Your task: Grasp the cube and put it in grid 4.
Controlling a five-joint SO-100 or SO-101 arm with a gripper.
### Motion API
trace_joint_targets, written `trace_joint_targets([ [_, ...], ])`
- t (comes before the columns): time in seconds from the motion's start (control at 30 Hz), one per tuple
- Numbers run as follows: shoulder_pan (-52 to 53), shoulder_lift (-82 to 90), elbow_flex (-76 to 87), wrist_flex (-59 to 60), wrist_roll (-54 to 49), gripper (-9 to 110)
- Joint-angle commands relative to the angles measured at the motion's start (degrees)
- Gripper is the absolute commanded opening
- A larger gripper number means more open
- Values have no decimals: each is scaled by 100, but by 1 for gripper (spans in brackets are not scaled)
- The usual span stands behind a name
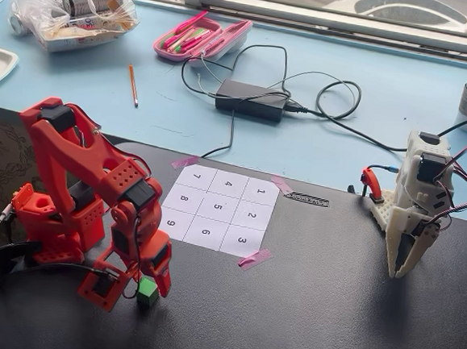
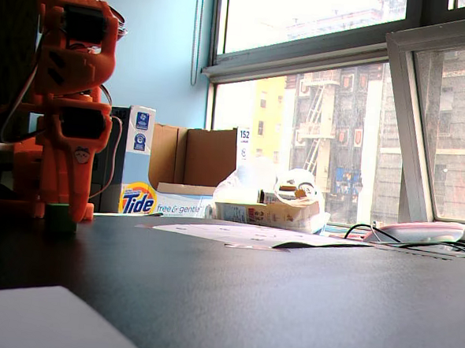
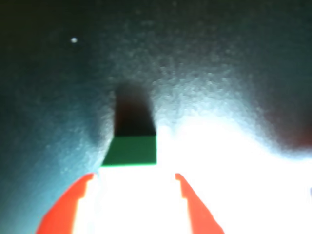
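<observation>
Red fingers (image 3: 66, 209) of the end effector (image 3: 134, 178) stand apart, the cube (image 3: 130, 150) just ahead between their tips, resting on the dark surface (image 1: 320, 311). Beyond the cube lies the numbered sheet (image 1: 218, 210), grid 4 (image 1: 228, 184) in its far row.

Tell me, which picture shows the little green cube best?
The wrist view: the cube fills its middle, just ahead of the open gripper. In a fixed view from above it is small beside the red arm; in the low fixed view it is dark.
</observation>
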Motion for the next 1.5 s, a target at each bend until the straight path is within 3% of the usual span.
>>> trace_joint_targets([
  [0.0, 105, -26, -193, -9, -26, 21],
  [0.53, 501, -149, -686, 299, -193, 22],
  [0.6, 536, -167, -659, 255, -308, 11],
  [0.73, 527, -185, -563, 158, -527, 0],
  [1.07, 413, -185, -519, 88, -589, 0],
  [1.47, -439, 88, -2496, 1731, -360, 0],
])
